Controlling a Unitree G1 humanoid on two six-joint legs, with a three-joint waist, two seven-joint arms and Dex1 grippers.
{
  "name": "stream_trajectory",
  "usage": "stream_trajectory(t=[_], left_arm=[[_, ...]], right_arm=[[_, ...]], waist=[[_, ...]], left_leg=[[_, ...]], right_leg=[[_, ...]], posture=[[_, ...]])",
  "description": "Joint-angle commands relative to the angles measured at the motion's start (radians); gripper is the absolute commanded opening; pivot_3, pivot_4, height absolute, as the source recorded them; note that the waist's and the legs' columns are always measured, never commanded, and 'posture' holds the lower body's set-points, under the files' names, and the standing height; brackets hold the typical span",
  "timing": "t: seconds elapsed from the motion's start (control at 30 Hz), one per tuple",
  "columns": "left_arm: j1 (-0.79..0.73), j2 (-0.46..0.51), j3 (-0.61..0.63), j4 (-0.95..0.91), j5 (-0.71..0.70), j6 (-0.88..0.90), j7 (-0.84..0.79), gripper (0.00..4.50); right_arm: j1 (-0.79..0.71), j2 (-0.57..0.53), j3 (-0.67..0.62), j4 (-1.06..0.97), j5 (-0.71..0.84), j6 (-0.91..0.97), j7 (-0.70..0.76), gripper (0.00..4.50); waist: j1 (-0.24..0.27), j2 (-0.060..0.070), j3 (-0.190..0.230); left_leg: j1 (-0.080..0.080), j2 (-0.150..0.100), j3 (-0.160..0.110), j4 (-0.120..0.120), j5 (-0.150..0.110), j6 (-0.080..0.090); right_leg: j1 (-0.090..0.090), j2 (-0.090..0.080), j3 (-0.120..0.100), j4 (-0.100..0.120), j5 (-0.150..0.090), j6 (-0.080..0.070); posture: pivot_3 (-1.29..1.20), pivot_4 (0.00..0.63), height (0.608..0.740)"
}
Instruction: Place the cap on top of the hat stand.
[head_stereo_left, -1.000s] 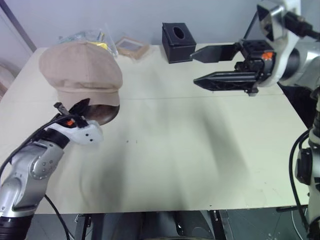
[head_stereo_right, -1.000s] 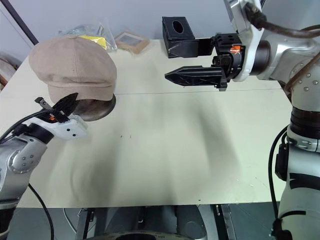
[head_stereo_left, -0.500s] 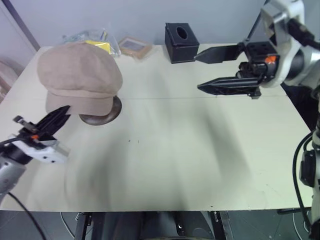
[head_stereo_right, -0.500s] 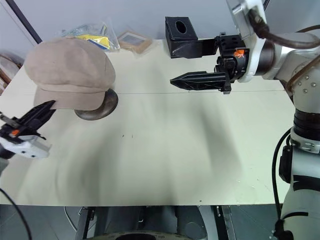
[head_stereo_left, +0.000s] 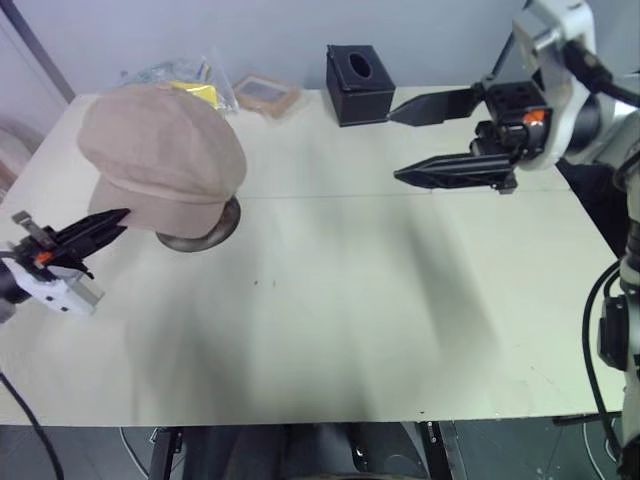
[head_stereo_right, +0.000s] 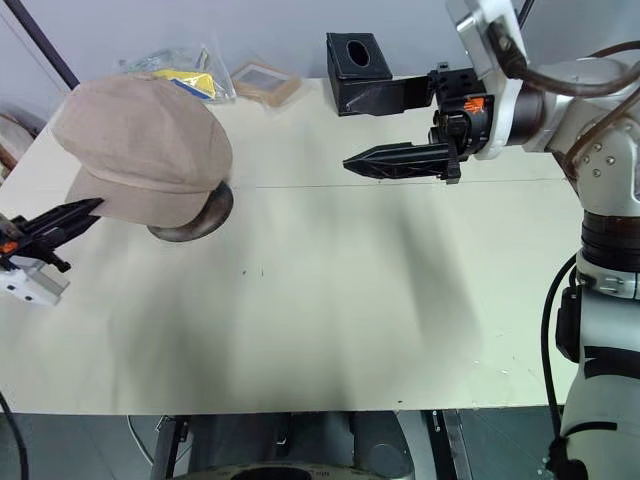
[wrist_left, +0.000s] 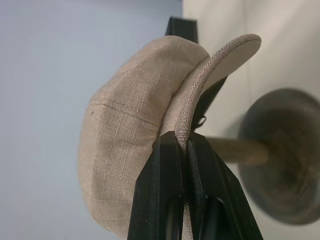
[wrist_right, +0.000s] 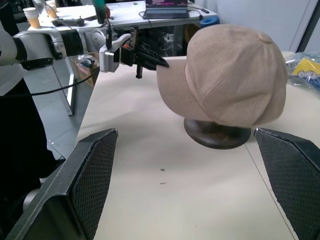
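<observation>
The beige cap (head_stereo_left: 160, 155) rests over the dark wooden hat stand, whose round base (head_stereo_left: 215, 232) shows beneath it at the table's left. My left gripper (head_stereo_left: 118, 216) points level at the cap from the left. In the left wrist view its two black fingers (wrist_left: 160, 190) are shut on the edge of the cap's brim (wrist_left: 220, 65), with the stand's stem (wrist_left: 235, 150) behind. My right gripper (head_stereo_left: 394, 145) hangs open and empty above the table's right half, pointing left, well apart from the cap (wrist_right: 235, 75).
A black tissue box (head_stereo_left: 358, 82) stands at the back middle, just behind my right gripper. A small wooden picture frame (head_stereo_left: 265, 92) and plastic bags (head_stereo_left: 185, 78) lie at the back left behind the cap. The table's left edge is near my left gripper.
My left gripper has drawn back to the left, from beside the stand's base out to the rim of the brim. The cap stays on the stand. The right gripper has held its place.
</observation>
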Motion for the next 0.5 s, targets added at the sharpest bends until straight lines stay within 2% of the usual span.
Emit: stream_trajectory(t=[0.03, 0.1, 0.23, 0.27, 0.4, 0.5], left_arm=[[-0.005, 0.002, -0.012, 0.02, -0.027, -0.031, 0.0, 1.01], [0.004, 0.0, -0.018, 0.017, -0.048, -0.032, -0.002, 1.93], [0.058, -0.01, 0.0, -0.023, -0.074, -0.014, 0.004, 4.1], [0.079, -0.013, 0.009, -0.038, -0.08, -0.002, 0.005, 4.44], [0.178, -0.028, 0.068, -0.114, -0.094, 0.05, 0.01, 4.44], [0.295, -0.041, 0.12, -0.21, -0.13, 0.164, -0.016, 4.44]], right_arm=[[-0.042, -0.017, -0.022, -0.009, -0.004, 0.003, 0.001, 4.5], [-0.044, -0.018, -0.024, -0.006, -0.006, 0.009, -0.002, 4.5], [-0.039, -0.018, -0.024, -0.009, -0.011, 0.005, -0.002, 4.5], [-0.039, -0.016, -0.024, -0.007, -0.013, 0.004, -0.003, 4.5], [-0.035, -0.008, -0.02, 0.001, -0.021, -0.006, -0.002, 4.5], [-0.029, -0.003, -0.016, 0.009, -0.031, -0.016, 0.004, 4.5]], waist=[[-0.002, 0.0, 0.0], [-0.003, 0.0, 0.0], [-0.007, 0.0, 0.0], [-0.009, 0.0, 0.0], [-0.018, 0.0, 0.0], [-0.022, 0.0, 0.0]], left_leg=[[0.0, 0.0, 0.0, 0.0, 0.0, 0.0], [0.0, 0.0, 0.0, 0.0, 0.0, 0.0], [0.0, 0.0, 0.0, 0.0, 0.0, 0.0], [0.0, 0.0, 0.0, 0.0, 0.0, 0.0], [0.0, 0.0, -0.001, 0.0, 0.0, 0.0], [0.0, 0.0, -0.001, 0.0, 0.0, 0.0]], right_leg=[[0.0, 0.0, 0.0, 0.0, 0.0, 0.0], [-0.001, 0.0, 0.0, 0.001, 0.0, 0.0], [0.0, 0.0, 0.0, 0.001, 0.0, 0.0], [0.0, 0.0, 0.0, 0.001, 0.0, 0.0], [-0.001, 0.0, 0.0, 0.001, 0.0, 0.0], [-0.001, 0.0, 0.0, 0.001, 0.0, 0.0]], posture=[[0.0, 0.15, 0.74], [0.0, 0.15, 0.74], [0.0, 0.15, 0.74], [0.0, 0.15, 0.74], [0.0, 0.15, 0.74], [0.0, 0.15, 0.74]])
